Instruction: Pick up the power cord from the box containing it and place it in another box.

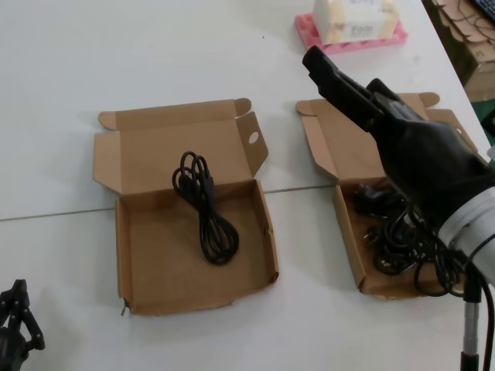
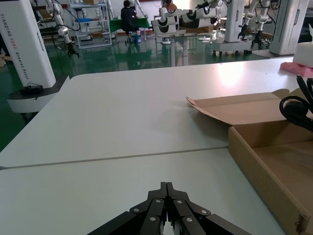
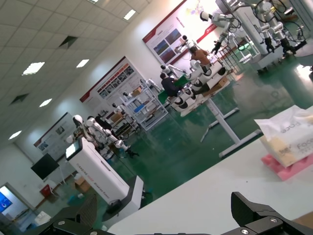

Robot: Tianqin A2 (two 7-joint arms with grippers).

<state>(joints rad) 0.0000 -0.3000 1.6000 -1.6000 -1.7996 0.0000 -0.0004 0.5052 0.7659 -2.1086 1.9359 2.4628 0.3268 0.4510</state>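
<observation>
The power cord point(image 1: 205, 205), a slim black bundle of long loops, lies in the left brown box point(image 1: 124, 255), which has a ragged front wall and an oval hole in a lid tab point(image 1: 253, 137). The cord's end point(image 2: 296, 105) and this box's wall point(image 2: 259, 161) also show in the left wrist view. The right brown box point(image 1: 349, 236) holds a big mass of black cables point(image 1: 390, 224). My right gripper point(image 1: 315, 60) is open and empty, raised above the right box's lid; it also shows in the right wrist view point(image 3: 166, 218). My left gripper point(image 1: 15, 305) is shut and empty, parked at the near left point(image 2: 166, 188).
A pink tray point(image 1: 309, 35) with a tissue pack point(image 1: 356, 15) stands at the table's back right, also in the right wrist view point(image 3: 286, 166). The table's right edge runs close past the right box. A seam crosses the white table.
</observation>
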